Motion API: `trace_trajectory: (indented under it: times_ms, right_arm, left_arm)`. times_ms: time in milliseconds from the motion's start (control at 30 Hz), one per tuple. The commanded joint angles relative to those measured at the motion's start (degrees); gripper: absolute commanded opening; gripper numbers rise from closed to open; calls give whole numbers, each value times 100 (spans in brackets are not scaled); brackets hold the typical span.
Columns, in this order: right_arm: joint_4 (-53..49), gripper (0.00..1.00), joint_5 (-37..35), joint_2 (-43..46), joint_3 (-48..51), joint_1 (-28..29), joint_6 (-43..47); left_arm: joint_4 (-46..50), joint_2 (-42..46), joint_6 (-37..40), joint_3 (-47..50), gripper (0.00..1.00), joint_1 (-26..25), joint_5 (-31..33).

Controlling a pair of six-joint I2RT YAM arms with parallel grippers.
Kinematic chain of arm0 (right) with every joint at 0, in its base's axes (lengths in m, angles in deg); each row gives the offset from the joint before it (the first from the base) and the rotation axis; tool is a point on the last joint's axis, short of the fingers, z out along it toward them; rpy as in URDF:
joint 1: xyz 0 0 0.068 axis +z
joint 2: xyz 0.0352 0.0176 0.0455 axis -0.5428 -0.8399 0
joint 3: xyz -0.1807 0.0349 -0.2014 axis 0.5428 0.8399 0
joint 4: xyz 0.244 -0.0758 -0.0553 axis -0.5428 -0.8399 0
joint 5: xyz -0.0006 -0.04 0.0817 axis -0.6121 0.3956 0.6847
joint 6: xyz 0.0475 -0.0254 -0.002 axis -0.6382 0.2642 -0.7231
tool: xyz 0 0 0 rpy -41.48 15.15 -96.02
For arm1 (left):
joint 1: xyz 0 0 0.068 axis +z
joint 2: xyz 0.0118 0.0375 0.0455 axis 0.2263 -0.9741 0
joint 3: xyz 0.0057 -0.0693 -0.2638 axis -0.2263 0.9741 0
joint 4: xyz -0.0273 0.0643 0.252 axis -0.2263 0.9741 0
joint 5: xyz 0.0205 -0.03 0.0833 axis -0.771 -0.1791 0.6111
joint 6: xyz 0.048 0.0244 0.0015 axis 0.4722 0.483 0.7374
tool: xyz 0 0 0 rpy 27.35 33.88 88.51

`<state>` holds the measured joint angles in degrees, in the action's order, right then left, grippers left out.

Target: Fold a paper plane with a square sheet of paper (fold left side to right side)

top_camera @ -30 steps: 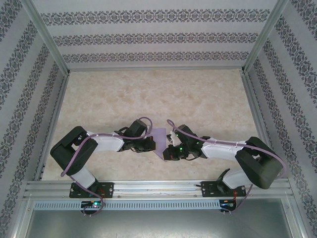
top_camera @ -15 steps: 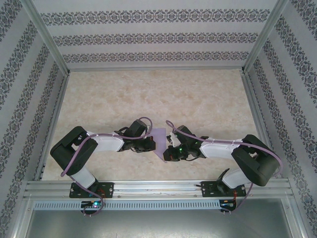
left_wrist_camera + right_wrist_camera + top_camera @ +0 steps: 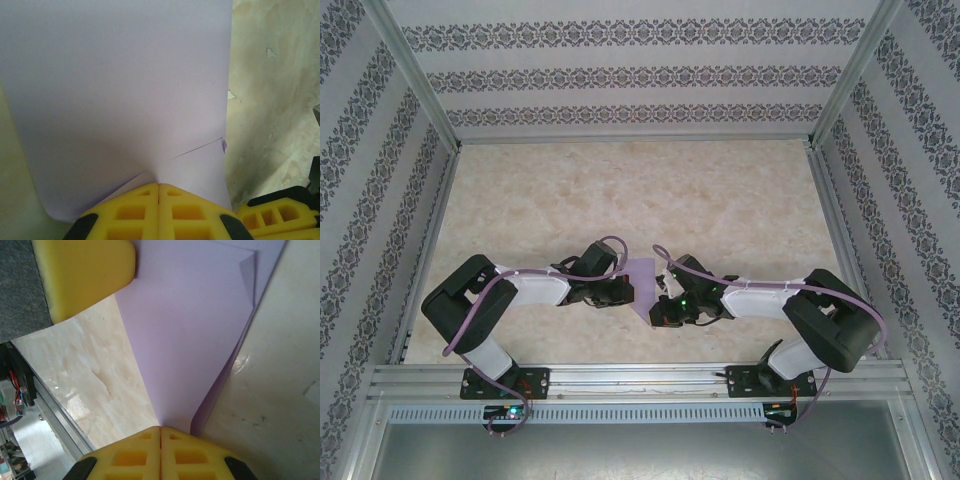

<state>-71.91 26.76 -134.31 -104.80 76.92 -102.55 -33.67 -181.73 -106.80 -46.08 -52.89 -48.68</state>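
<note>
Left tool (image 3: 159,186) and right tool (image 3: 160,430), each with yellow fingers (image 3: 131,212) pressed together, clench the thin lavender-purple square sheet of paper (image 3: 642,276) from either side. The sheet sits between them over the near middle of the beige marbled desk (image 3: 620,190), one layer overlapping another.

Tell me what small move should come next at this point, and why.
Probably use the left gripper and right gripper together to press the fold of the square sheet of paper flat on the table. Each is shut on an edge of it, one layer lies over another, and the sheet bows rather than lying flat, so the crease still needs pressing.
</note>
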Motion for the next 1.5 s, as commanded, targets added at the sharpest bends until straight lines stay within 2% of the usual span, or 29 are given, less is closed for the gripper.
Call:
trace_trajectory:
  times_ms: [0, 633, 1133, 1467]
  right_arm:
    - [37, 7, -69, -105, 50, 67, -64]
    - [-101, 4, 124, 31, 364, 157, -143]
    - [-513, 0, 125, 1101, 174, 42, -153]
    - [-53, 0, -366, 262, -320, 60, -153]
  left_arm:
    - [355, -292, 74, 96, 1, -79, 422]
    - [253, -292, 19, 173, 1, -80, 410]
    - [193, -319, 2, 172, 1, -95, 397]
    - [157, -380, 0, 120, 1, -114, 370]
